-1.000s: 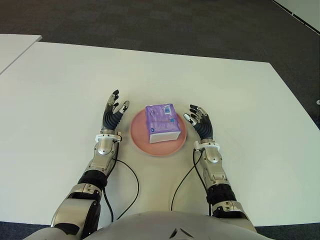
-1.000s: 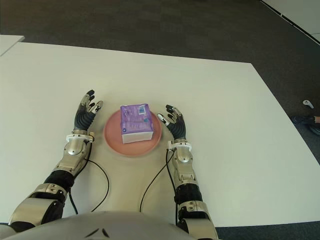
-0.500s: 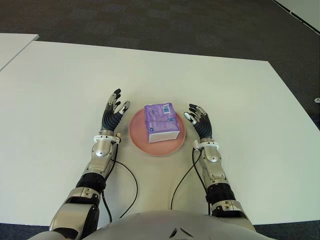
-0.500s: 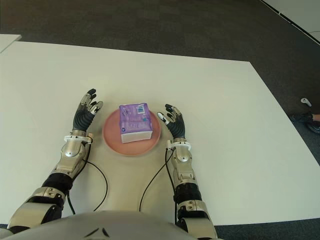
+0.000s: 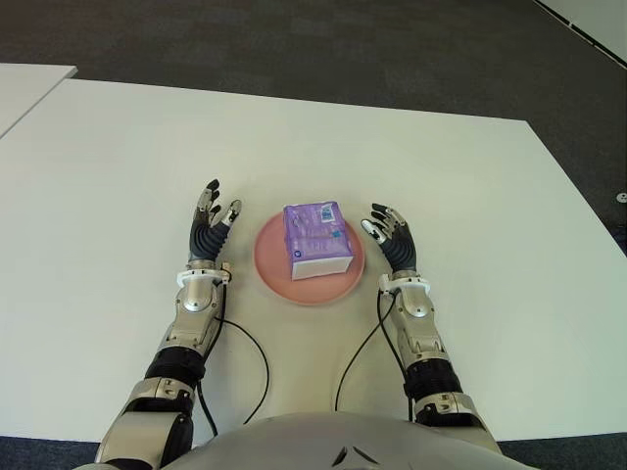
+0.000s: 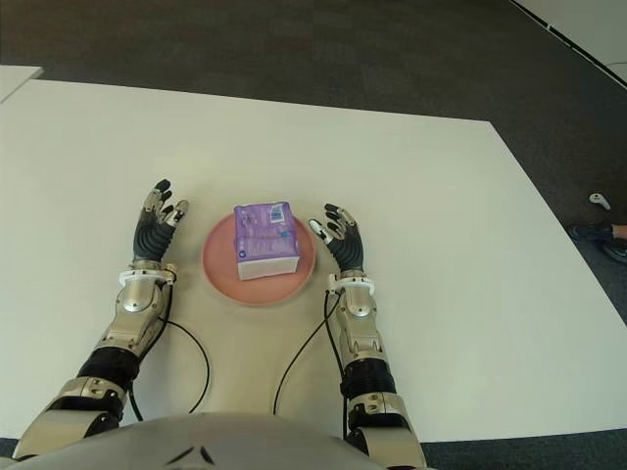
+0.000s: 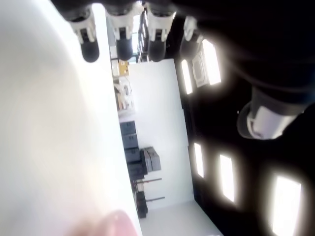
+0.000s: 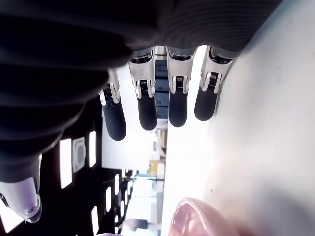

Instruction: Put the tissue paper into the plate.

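Observation:
A purple pack of tissue paper lies on the round pink plate at the middle of the white table. My left hand is left of the plate with its fingers spread, holding nothing and a short gap away from the rim. On the other side, my right hand is close beside the plate's right rim, fingers partly bent and empty. A pink edge of the plate shows in the right wrist view.
Black cables run from both wrists back over the table toward my body. A second white table shows at the far left. Dark carpet lies beyond the far edge.
My left hand has drawn away from the plate to the left and turned more upright. The right hand, the plate and the tissue pack have stayed where they were.

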Robot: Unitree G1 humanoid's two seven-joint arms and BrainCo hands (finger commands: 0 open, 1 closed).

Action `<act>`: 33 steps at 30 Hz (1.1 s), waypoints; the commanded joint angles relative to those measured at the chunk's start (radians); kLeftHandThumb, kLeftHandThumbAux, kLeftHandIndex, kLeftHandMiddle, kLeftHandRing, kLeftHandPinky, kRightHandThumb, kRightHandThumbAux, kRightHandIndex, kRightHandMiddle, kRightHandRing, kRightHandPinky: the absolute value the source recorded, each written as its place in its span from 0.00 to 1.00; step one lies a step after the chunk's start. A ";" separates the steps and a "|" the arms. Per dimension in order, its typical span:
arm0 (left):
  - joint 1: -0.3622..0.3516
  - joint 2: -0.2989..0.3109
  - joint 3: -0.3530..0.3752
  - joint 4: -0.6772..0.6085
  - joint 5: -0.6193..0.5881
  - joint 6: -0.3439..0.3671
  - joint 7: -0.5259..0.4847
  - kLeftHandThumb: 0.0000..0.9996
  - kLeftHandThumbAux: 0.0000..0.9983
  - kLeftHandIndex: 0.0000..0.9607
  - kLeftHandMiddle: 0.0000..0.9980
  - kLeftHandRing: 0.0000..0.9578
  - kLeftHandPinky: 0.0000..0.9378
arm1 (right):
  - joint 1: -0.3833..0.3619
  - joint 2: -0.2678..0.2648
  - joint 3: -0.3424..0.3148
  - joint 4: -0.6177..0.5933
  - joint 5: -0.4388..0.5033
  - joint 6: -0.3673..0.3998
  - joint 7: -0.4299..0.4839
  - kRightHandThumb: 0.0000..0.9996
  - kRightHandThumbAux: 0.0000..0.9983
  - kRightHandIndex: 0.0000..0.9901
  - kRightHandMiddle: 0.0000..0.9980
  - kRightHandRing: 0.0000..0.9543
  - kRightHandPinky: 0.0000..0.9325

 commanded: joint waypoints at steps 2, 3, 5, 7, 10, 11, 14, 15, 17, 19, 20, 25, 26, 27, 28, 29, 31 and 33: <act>0.041 -0.027 -0.007 -0.054 0.020 0.052 0.026 0.00 0.47 0.00 0.00 0.00 0.00 | 0.034 -0.002 0.000 0.027 -0.001 0.045 0.000 0.55 0.59 0.27 0.22 0.18 0.19; 0.044 -0.028 -0.007 -0.061 0.018 0.061 0.024 0.00 0.48 0.00 0.00 0.00 0.00 | 0.033 -0.003 0.000 0.029 -0.001 0.045 0.000 0.55 0.59 0.27 0.22 0.18 0.19; 0.047 -0.030 -0.007 -0.073 0.016 0.078 0.020 0.00 0.48 0.00 0.00 0.00 0.00 | 0.032 -0.003 0.000 0.031 -0.001 0.043 0.000 0.56 0.59 0.27 0.22 0.18 0.18; 0.052 -0.034 -0.008 -0.088 0.012 0.098 0.015 0.00 0.48 0.00 0.00 0.00 0.00 | 0.031 -0.004 0.000 0.032 0.001 0.043 0.002 0.55 0.59 0.27 0.22 0.18 0.19; 0.060 -0.038 -0.009 -0.111 0.010 0.123 0.010 0.00 0.49 0.00 0.00 0.00 0.00 | 0.030 -0.005 0.000 0.032 0.002 0.043 0.003 0.54 0.59 0.26 0.21 0.18 0.19; 0.063 -0.039 -0.009 -0.117 0.010 0.130 0.009 0.00 0.49 0.00 0.00 0.00 0.00 | 0.030 -0.005 0.000 0.032 0.002 0.044 0.003 0.54 0.59 0.26 0.21 0.18 0.19; 0.068 -0.039 -0.012 -0.131 0.006 0.150 -0.004 0.00 0.50 0.00 0.00 0.00 0.00 | 0.028 -0.007 -0.001 0.035 0.002 0.045 0.005 0.53 0.59 0.26 0.21 0.18 0.20; 0.069 -0.039 -0.013 -0.135 0.005 0.155 -0.008 0.00 0.50 0.00 0.00 0.00 0.00 | 0.028 -0.007 -0.001 0.035 0.003 0.045 0.005 0.53 0.59 0.25 0.21 0.17 0.20; 0.072 -0.034 -0.019 -0.144 -0.009 0.174 -0.041 0.00 0.49 0.00 0.00 0.00 0.00 | 0.026 -0.006 -0.004 0.039 0.007 0.044 0.006 0.53 0.59 0.24 0.20 0.17 0.19; 0.075 -0.032 -0.023 -0.156 -0.020 0.192 -0.068 0.00 0.49 0.00 0.00 0.00 0.00 | 0.024 -0.002 -0.009 0.042 0.011 0.043 0.001 0.53 0.59 0.22 0.20 0.17 0.19; 0.079 -0.032 -0.027 -0.171 -0.027 0.208 -0.083 0.00 0.49 0.00 0.00 0.00 0.00 | 0.022 0.003 -0.014 0.044 0.014 0.041 -0.007 0.53 0.59 0.22 0.19 0.16 0.18; 0.097 -0.034 -0.037 -0.245 -0.055 0.271 -0.135 0.00 0.49 0.00 0.00 0.00 0.00 | 0.018 0.018 -0.028 0.054 0.019 0.037 -0.036 0.49 0.63 0.14 0.14 0.12 0.13; 0.102 -0.037 -0.040 -0.264 -0.062 0.284 -0.144 0.00 0.49 0.00 0.00 0.00 0.00 | 0.018 0.021 -0.031 0.057 0.021 0.036 -0.040 0.47 0.64 0.12 0.12 0.11 0.12; 0.105 -0.039 -0.041 -0.279 -0.067 0.295 -0.150 0.00 0.49 0.00 0.00 0.00 0.00 | 0.017 0.022 -0.033 0.059 0.022 0.035 -0.043 0.46 0.65 0.11 0.12 0.11 0.12; 0.110 -0.042 -0.044 -0.299 -0.071 0.309 -0.155 0.00 0.49 0.00 0.00 0.00 0.00 | 0.016 0.024 -0.035 0.061 0.024 0.033 -0.045 0.44 0.66 0.10 0.11 0.10 0.11; 0.118 -0.048 -0.047 -0.328 -0.077 0.327 -0.160 0.00 0.49 0.00 0.00 0.00 0.00 | 0.016 0.028 -0.039 0.066 0.028 0.026 -0.049 0.42 0.67 0.09 0.10 0.09 0.11; 0.129 -0.055 -0.050 -0.367 -0.083 0.355 -0.165 0.00 0.48 0.00 0.00 0.00 0.00 | 0.015 0.035 -0.045 0.071 0.033 0.015 -0.054 0.38 0.69 0.07 0.08 0.08 0.10; 0.134 -0.057 -0.051 -0.386 -0.084 0.372 -0.167 0.00 0.48 0.00 0.00 0.00 0.00 | 0.013 0.037 -0.048 0.076 0.035 0.009 -0.055 0.36 0.70 0.06 0.07 0.07 0.09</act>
